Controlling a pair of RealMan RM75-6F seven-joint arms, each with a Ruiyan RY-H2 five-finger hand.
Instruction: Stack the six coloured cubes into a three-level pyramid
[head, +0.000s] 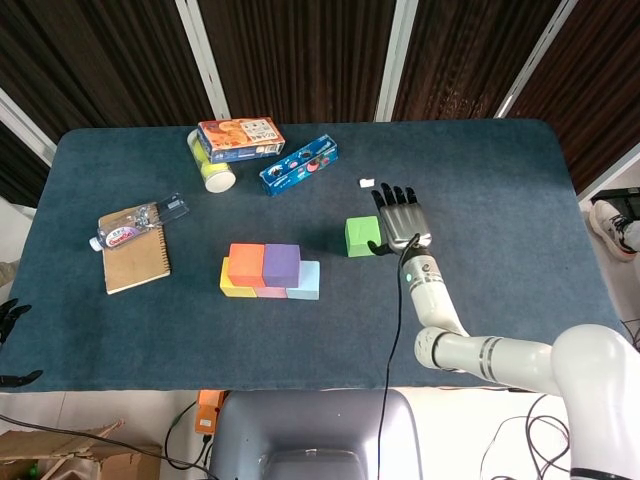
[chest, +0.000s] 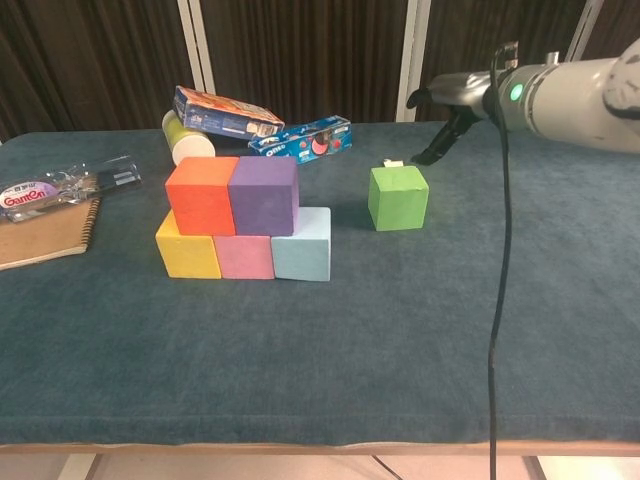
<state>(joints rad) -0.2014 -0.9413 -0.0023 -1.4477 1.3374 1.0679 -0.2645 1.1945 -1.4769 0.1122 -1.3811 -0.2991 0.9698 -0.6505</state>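
Five cubes form two levels: yellow, pink and light blue below, with orange and purple on top. The green cube stands alone on the table to their right, also seen as the green cube in the chest view. My right hand hovers just right of it, fingers spread, holding nothing. The chest view shows that hand above and behind the cube, not touching it. Only dark fingertips of what may be my left hand show at the left edge.
At the back left lie a biscuit box, a blue cookie pack and a pale green tub. A bottle rests on a notebook at the left. A small white scrap lies behind the green cube.
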